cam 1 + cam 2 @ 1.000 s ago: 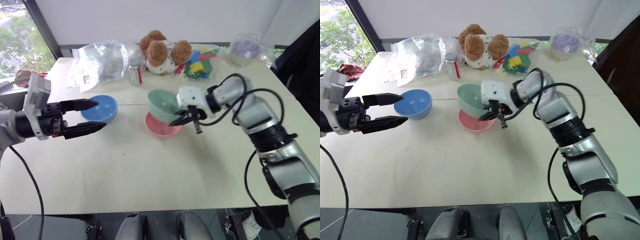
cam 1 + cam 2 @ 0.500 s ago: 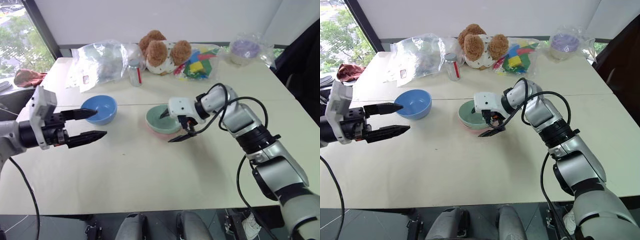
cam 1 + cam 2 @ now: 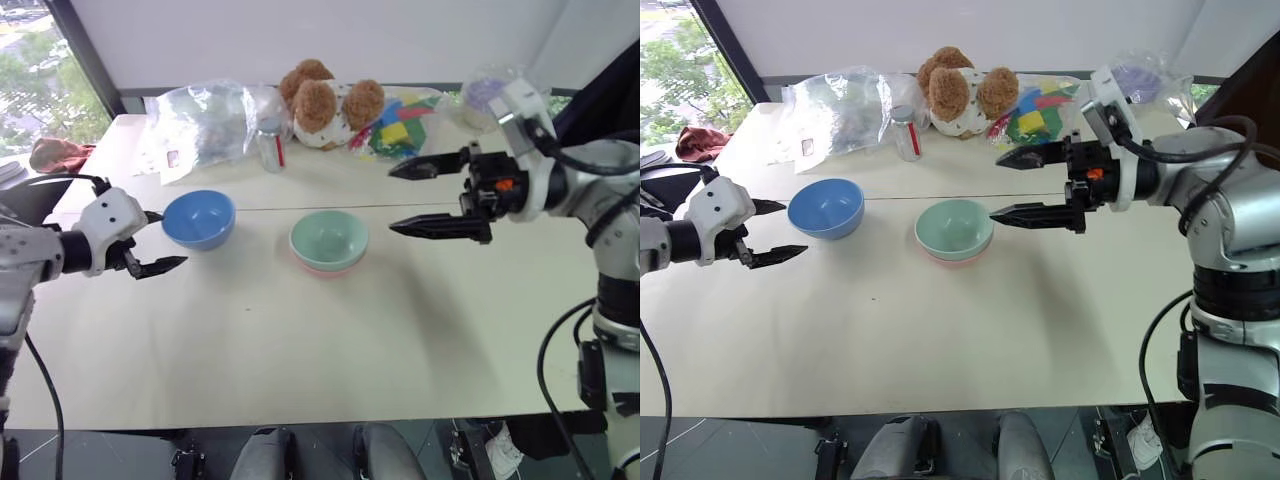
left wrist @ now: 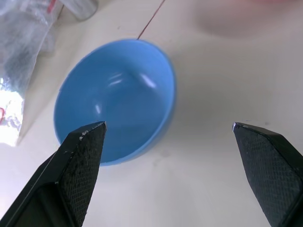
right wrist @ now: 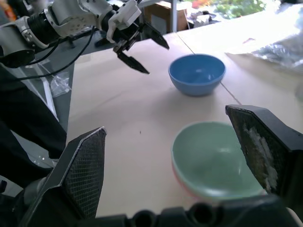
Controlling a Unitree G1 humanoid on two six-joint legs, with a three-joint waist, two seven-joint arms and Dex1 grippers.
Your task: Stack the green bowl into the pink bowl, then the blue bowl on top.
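Spreading across both eye views, the table is offering a wide bare stretch along its near edge, while the clutter is lying along the far edge: a clear plastic bag, a small jar, a plush bear, coloured blocks and a purple bowl in clear plastic. The right arm is reaching in from the right side, raised above the table and pointing leftward, and its right end effector is hanging released, with the 2 fingers spread wide and nothing between them. The left arm is coming in low from the left edge, and its left end effector is standing open and empty just beside the blue bowl, not touching it. The blue bowl is sitting upright on the table, well left of the stack. The green bowl is sitting nested inside the pink bowl near the table's middle.
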